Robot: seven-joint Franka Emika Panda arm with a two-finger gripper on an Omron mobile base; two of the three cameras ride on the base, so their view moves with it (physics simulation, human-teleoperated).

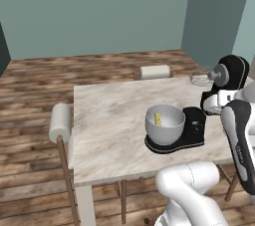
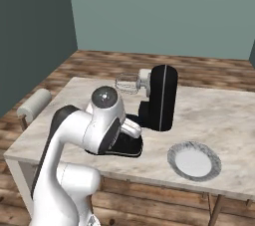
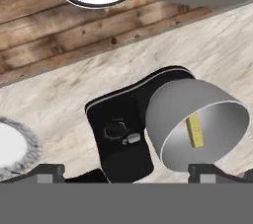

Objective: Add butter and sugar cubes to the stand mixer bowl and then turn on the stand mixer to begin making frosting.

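With my gripper wide and empty, I judge the small pale-yellow butter stick in the deep silver-grey metal mixer bowl soft and greasy, best pinched lightly across its long sides.

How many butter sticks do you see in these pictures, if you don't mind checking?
1. The butter leans against the inner wall of the stand mixer bowl. Anything lower in the bowl could be hidden by its wall.

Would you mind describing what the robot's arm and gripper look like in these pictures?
The arm is glossy white with rounded, tubular links and dark grey to black joint sections, one ending in a round grey cap. The gripper has two small dark, blocky finger tips. No cables are visible.
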